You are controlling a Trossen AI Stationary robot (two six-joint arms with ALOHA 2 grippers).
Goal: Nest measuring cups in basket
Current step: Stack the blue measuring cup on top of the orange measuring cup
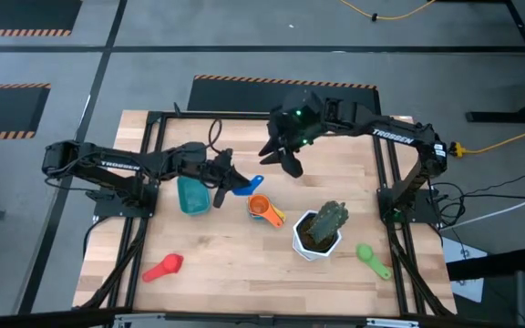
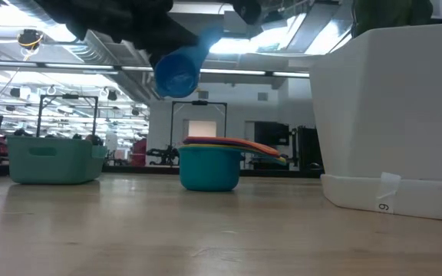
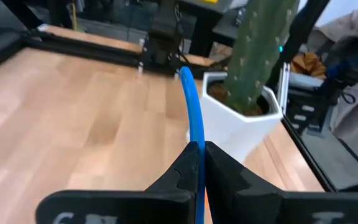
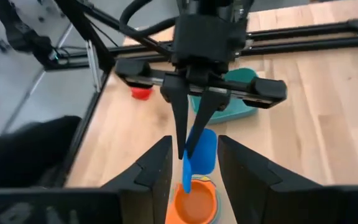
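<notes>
Pale wooden boards make up your table (image 1: pixel 244 264), framed by black rails, with grey floor around it. Your left gripper (image 1: pixel 223 181) is pinched shut on the rim of a blue measuring cup (image 1: pixel 242 188), held in the air just above a nested stack of cups (image 1: pixel 264 209). In the high view the blue cup's long axis runs across the table, its handle pointing away from the left arm. The left wrist view shows only the handle edge-on, a slim blue strip rising between the closed fingers (image 3: pixel 224 180), with the white hexagonal pot (image 3: pixel 241 124) and its green cactus beyond. The low view shows what the others do not: the round blue bowl (image 2: pixel 177 73) hanging clear of the table, above the stack, whose bottom cup is teal with orange and yellow handles fanned on top. The teal basket (image 1: pixel 192 194) sits just beside the left gripper, toward the left arm, apart from the stack. Your right gripper (image 1: pixel 284 157) hovers near the table's far middle, fingers partly open, holding nothing. A red cup (image 1: pixel 164 267) and a green cup (image 1: pixel 371 257) lie well apart near the front corners.
</notes>
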